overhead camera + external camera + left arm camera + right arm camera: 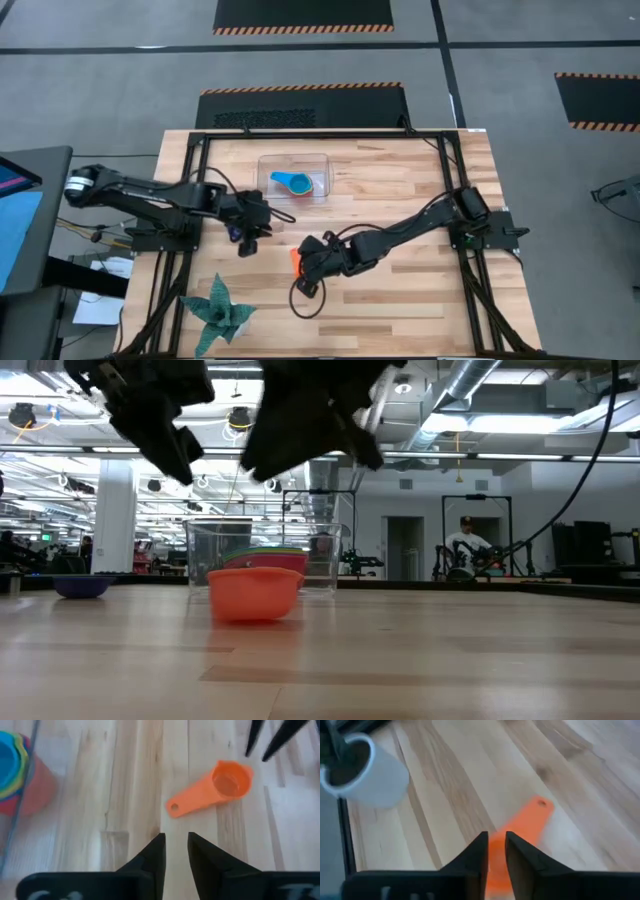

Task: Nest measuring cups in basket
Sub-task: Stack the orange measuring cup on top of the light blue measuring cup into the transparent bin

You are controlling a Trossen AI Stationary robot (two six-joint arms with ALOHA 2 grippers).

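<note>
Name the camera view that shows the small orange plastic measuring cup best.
The left wrist view: the small orange plastic measuring cup lies whole on the wood, bowl and holed handle unobstructed. The right wrist view shows mainly its handle past that gripper's fingers. The low view shows only the bowl's side. The high view shows an orange sliver beside the right arm.

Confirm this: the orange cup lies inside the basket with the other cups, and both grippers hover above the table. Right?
Not quite. The orange cup lies on the table outside the basket, as the high view shows. Most of the other cups are in the basket, and the left gripper and right gripper do hover above the table.
</note>
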